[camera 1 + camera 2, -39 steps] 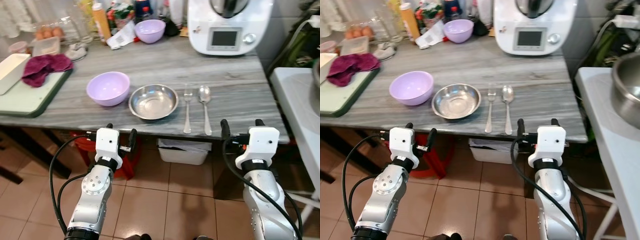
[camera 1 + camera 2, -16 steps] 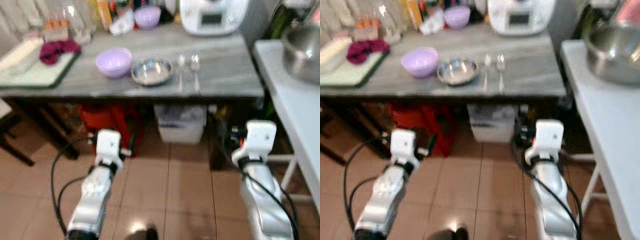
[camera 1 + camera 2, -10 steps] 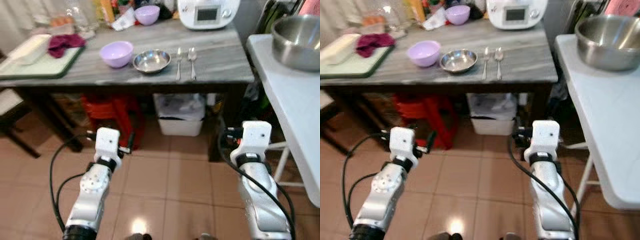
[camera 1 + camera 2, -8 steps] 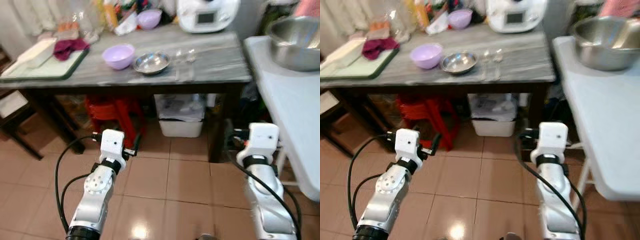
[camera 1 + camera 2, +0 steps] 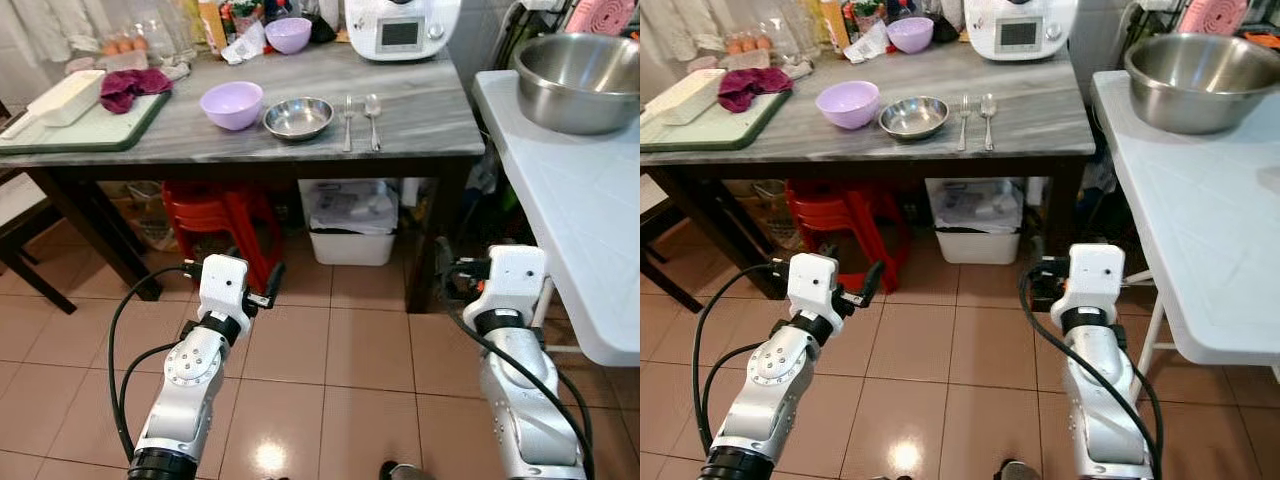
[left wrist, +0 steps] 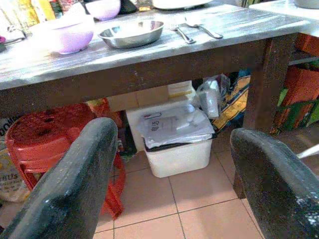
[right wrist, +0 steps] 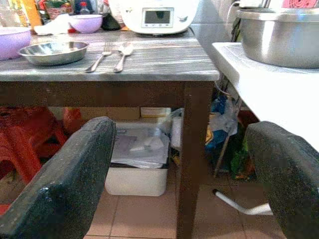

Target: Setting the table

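Observation:
On the grey wooden table (image 5: 420, 120) a lilac bowl (image 5: 232, 104), a steel bowl (image 5: 298, 117), a fork (image 5: 347, 108) and a spoon (image 5: 373, 106) lie in a row near the front edge. I stand back from the table, over the tiled floor. My left gripper (image 6: 172, 133) is held low in front of me, open and empty, pointing toward the table's underside. My right gripper (image 7: 182, 128) is also open and empty, at the same height, facing the table's right leg (image 7: 193, 149).
A second lilac bowl (image 5: 288, 34) and a white kitchen machine (image 5: 400, 25) stand at the table's back. A green tray (image 5: 90, 125) carries a red cloth. Under the table are a red stool (image 5: 215, 215) and a white bin (image 5: 348, 228). A white side table (image 5: 570, 190) with a big steel basin (image 5: 578, 68) is on the right.
The camera has pulled back from the table, which now looks smaller and farther off. The bowls and cutlery have not moved. Both grippers stay open in the same pose.

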### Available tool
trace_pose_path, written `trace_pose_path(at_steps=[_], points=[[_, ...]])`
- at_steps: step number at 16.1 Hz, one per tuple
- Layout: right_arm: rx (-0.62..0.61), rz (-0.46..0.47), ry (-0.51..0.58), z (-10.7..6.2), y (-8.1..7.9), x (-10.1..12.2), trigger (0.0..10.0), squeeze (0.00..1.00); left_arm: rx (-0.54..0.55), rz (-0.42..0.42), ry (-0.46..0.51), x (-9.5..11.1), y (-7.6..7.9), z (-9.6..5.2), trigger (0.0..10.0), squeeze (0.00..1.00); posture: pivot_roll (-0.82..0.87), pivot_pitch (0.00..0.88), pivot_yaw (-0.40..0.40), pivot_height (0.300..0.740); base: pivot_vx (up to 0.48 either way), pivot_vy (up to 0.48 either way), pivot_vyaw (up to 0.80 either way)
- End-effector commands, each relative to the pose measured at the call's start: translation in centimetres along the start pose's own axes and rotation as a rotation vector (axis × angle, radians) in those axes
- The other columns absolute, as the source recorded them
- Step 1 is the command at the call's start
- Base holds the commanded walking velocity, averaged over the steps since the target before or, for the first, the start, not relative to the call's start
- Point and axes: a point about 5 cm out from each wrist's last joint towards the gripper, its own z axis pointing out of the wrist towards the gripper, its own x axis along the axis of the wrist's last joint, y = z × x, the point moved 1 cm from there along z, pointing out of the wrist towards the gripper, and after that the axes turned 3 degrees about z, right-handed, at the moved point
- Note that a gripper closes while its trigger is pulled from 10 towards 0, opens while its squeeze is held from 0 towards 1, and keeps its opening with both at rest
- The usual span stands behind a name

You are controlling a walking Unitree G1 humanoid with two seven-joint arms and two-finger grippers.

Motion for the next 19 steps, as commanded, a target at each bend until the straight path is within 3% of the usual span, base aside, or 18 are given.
trace_pose_path(at_steps=[1,7,19], points=[[0.013,0.008,0.002,0.19,-0.32,0.07,10.0,0.00,0.000,0.005,0.008,0.21,-0.20,-0.17,10.0,0.00,-0.12,0.123,0.111,0.740,0.000,0.000,0.00],[0.015,0.041,0.020,0.16,-0.52,0.34,10.0,0.00,-0.011,0.000,0.007,0.20,-0.16,-0.20,10.0,0.00,-0.12,0.126,0.114,0.740,0.000,-0.270,0.00],[0.013,0.041,0.023,0.28,-0.31,0.39,10.0,0.00,-0.027,-0.002,0.003,0.18,0.10,-0.07,10.0,0.00,-0.13,0.126,0.113,0.740,0.000,-0.283,-0.36]])
